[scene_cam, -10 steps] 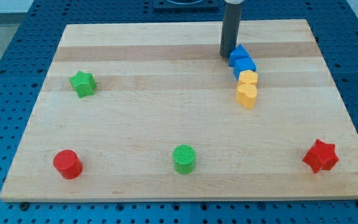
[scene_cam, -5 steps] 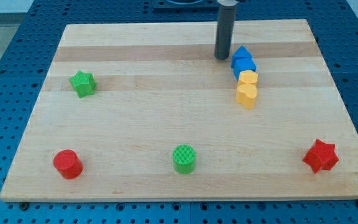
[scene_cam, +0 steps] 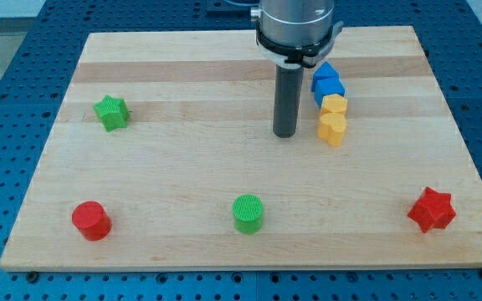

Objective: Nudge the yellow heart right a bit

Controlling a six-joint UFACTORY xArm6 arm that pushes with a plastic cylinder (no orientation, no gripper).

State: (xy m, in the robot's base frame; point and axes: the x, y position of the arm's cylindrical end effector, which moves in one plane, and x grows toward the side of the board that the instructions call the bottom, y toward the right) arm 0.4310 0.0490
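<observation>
The yellow heart [scene_cam: 332,128] lies at the right of the wooden board, the lowest of a short column of blocks. Above it, touching, sit a second yellow block [scene_cam: 335,105] and two blue blocks [scene_cam: 327,87], [scene_cam: 323,71]. My tip [scene_cam: 285,134] rests on the board just left of the yellow heart, a small gap apart from it. The dark rod rises from there to the arm's grey collar at the view's top.
A green star [scene_cam: 111,112] lies at the left. A red cylinder [scene_cam: 90,221] is at the bottom left, a green cylinder [scene_cam: 248,213] at the bottom middle, a red star [scene_cam: 432,209] at the bottom right. The board's edge [scene_cam: 249,266] runs along the bottom.
My tip has moved from beside the top blue block down and slightly left, to a spot level with the yellow heart on its left. No block has moved.
</observation>
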